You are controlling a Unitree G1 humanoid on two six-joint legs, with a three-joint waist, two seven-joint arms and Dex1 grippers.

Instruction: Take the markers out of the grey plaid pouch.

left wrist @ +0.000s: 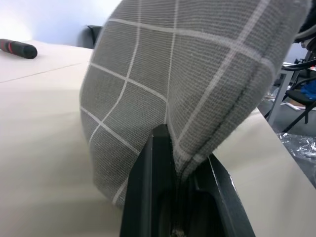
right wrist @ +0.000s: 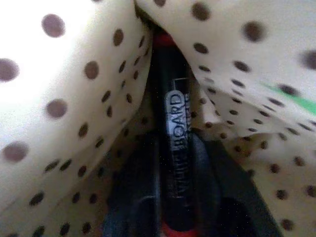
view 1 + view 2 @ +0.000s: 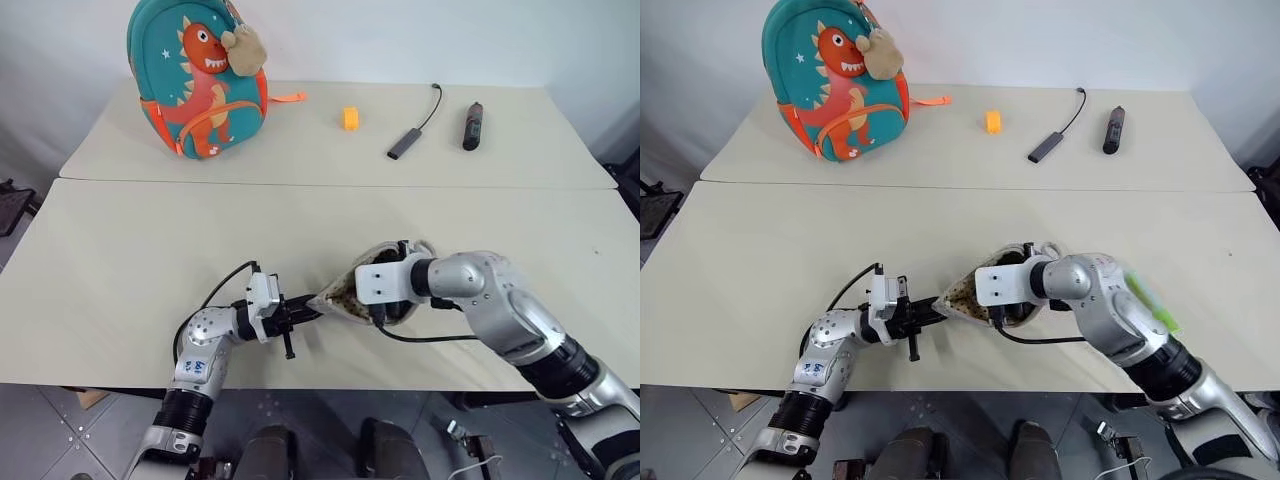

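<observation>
Pouch (image 3: 345, 292) at near table (image 3: 120, 260) edge, we see left gripper (image 3: 303, 310) clamped on its corner | right gripper (image 2: 173, 197) inside pouch, fingers closed around a marker (image 2: 174, 128) | backpack (image 3: 200, 75) far left.

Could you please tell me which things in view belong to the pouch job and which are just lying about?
In the job:
- grey plaid pouch, pinched by the left pincer
- marker inside it, between the right pincer fingers

Lying about:
- dinosaur backpack
- orange block
- grey stick with cord
- dark cylinder
</observation>
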